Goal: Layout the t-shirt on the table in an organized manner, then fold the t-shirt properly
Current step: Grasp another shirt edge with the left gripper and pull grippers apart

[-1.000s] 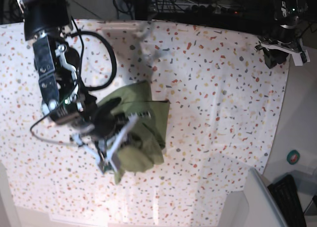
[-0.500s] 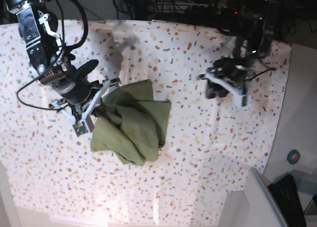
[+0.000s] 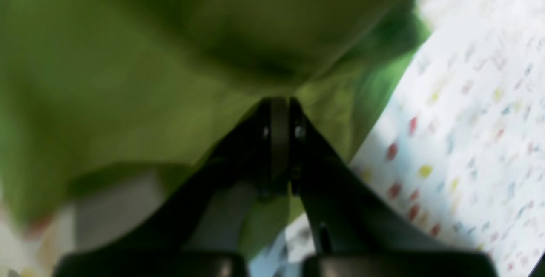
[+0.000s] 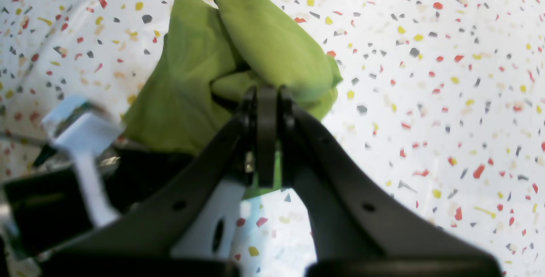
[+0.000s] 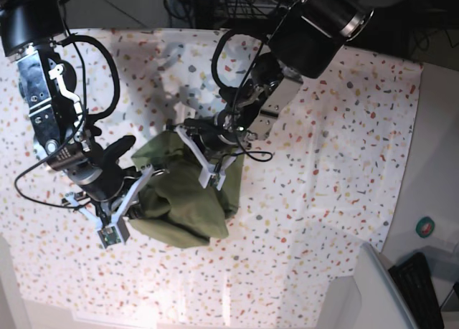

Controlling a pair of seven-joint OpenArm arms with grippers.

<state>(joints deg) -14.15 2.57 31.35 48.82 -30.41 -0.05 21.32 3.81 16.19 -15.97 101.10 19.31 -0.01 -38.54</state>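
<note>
The olive-green t-shirt [image 5: 188, 208] lies bunched in a heap on the speckled table [image 5: 323, 164]. My right gripper [image 5: 141, 191] is at the heap's left side, shut on a fold of the t-shirt [image 4: 191, 85]. In the right wrist view its jaws [image 4: 267, 92] meet on the cloth. My left gripper [image 5: 192, 137] reaches in from the upper right and is shut on the heap's upper edge. In the blurred left wrist view its closed tips [image 3: 279, 100] are buried in green cloth [image 3: 127, 77]. The shirt's sleeves and collar are hidden in the folds.
The table's right edge [image 5: 405, 171] runs close to a grey bin [image 5: 369, 293] and a black object [image 5: 419, 279] at the lower right. Dark equipment and cables [image 5: 237, 3] line the far edge. The left arm's body [image 5: 315, 21] spans the upper middle.
The left arm swung in from the right side of the table to the shirt and closed on its upper edge. The right gripper carried the shirt slightly toward the front.
</note>
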